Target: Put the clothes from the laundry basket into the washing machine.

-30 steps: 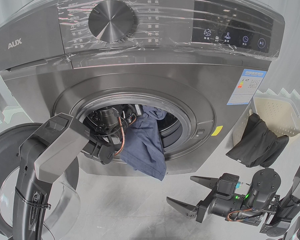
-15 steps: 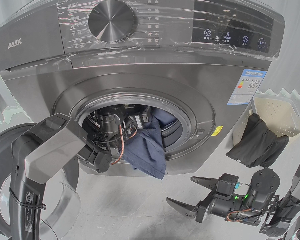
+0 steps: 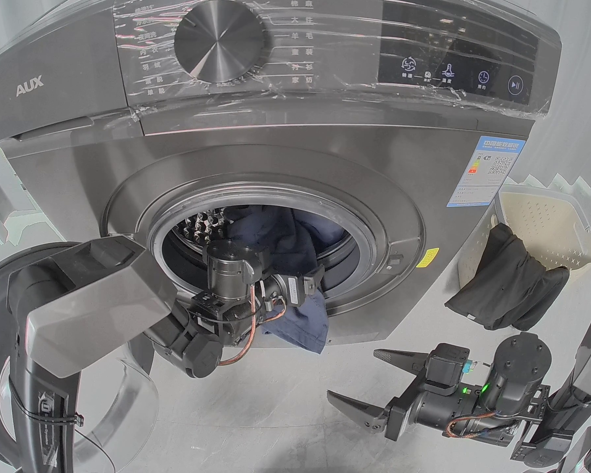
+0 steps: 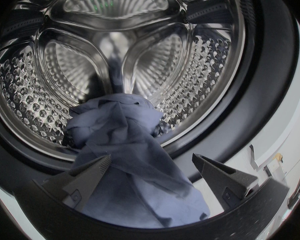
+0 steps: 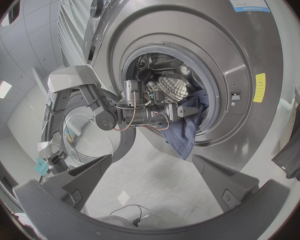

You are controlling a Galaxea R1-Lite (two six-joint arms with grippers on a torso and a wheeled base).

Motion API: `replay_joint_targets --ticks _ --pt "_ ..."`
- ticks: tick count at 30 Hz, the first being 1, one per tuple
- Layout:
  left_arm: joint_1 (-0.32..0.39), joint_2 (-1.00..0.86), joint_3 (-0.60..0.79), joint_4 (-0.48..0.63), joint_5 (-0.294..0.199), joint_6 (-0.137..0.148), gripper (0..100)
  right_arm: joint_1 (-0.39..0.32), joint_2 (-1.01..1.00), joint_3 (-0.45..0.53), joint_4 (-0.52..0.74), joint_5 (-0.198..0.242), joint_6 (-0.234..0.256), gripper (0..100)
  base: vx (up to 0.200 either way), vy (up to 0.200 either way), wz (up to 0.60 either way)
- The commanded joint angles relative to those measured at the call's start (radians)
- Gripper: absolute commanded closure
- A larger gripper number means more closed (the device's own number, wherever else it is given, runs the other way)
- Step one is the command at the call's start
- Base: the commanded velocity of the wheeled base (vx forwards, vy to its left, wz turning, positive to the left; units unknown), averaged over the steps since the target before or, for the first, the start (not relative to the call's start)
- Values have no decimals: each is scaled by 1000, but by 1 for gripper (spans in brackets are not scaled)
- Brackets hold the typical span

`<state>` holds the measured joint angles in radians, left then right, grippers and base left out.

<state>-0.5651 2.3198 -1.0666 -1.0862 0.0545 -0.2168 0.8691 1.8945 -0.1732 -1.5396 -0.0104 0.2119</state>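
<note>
hanging half in and half out, the blue cloth [image 3: 279, 236] has its bunched top lying in the bottom of the drum [image 4: 113, 50]. The rest trails over the dark seal [image 4: 256, 94] and down the front of the washer [image 3: 400, 165] toward the floor [image 3: 262, 395]. it looks light, limp and a little slippery on the steel, so it should fold and slide rather than hold a shape. the outside part will likely drag the rest back out unless it is lifted clear of the seal. the best hold seems to be the loose tail at the lip of the opening, pinched through a thick fold so it does not slip free.

the left gripper [image 4: 151, 156] sits at the drum's mouth with its jaws spread wide and gripping nothing. the cloth runs beneath and between them, and one finger [image 4: 90, 174] overlaps it, though i cannot tell whether it touches. the right gripper [image 3: 353, 374] hangs low over the floor in front of the washer, jaws spread and empty.

a black cloth [image 3: 505, 284] is slung over the near rim of the basket [image 3: 588, 231] at the washer's right side, half outside it. it looks just as soft, and a grab at the fold on the rim should lift it.
</note>
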Motion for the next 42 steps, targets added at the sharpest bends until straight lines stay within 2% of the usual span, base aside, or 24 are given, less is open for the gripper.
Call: replay_joint_targets --ticks 1,4,24,25,37,42 --pt "-4 23 17 -4 -2 11 0 2 -2 0 -1 0 0 0 0 0 0" --pt "1 33 16 -17 -13 16 0 2 0 0 -1 0 0 0 0 0 0" --pt "-2 110 -41 -57 -2 16 0 7 3 3 -1 0 0 0 0 0 0" --pt "-1 110 -44 -66 -2 16 100 8 2 3 -1 0 0 0 0 0 0" --pt "10 104 -73 -124 2 17 100 11 6 -6 -2 0 0 0 0 0 0" --pt "53 132 -250 -123 96 17 100 11 6 -9 -2 0 0 0 0 0 0"
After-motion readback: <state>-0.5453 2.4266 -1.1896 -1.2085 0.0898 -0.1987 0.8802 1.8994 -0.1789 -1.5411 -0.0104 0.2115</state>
